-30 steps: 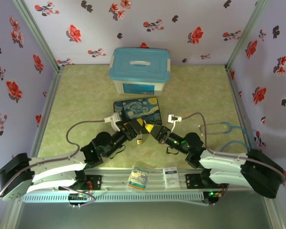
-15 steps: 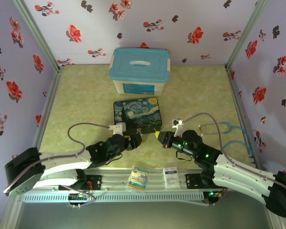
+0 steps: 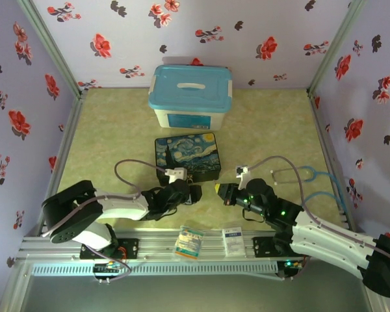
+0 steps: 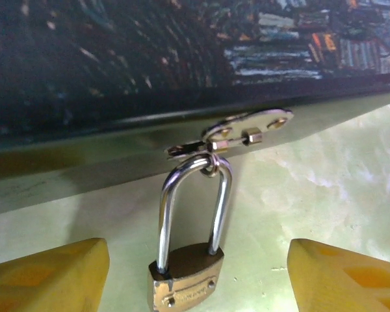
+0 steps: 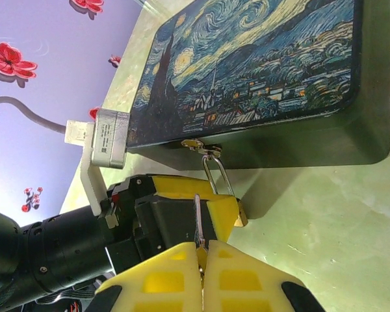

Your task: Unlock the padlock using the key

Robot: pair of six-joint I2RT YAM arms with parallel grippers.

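Note:
The small brass padlock [image 4: 185,286] hangs by its silvery shackle [image 4: 192,208] from the clasp [image 4: 247,127] on the front of the painted box [image 3: 187,155]. My left gripper [image 4: 198,273] is open, with a yellow finger [image 4: 45,276] on each side of the padlock body and a gap at both sides. In the right wrist view the padlock [image 5: 242,218] peeks out behind the left gripper's finger. My right gripper [image 5: 201,250] is shut on the thin silvery key [image 5: 197,218], whose blade points at the left gripper, a little short of the padlock. From above, the left gripper [image 3: 194,193] and right gripper [image 3: 219,190] face each other before the box.
A white storage tub with a blue lid [image 3: 190,96] stands behind the painted box. A stethoscope [image 3: 305,175] lies at the right. Two small packets [image 3: 188,240] [image 3: 233,239] rest on the front rail. Floral walls close in three sides.
Both grippers pulled back from where they met high above the padlock. The left arm then dropped low and reached back in to straddle the padlock. The right gripper has stayed shut on the key.

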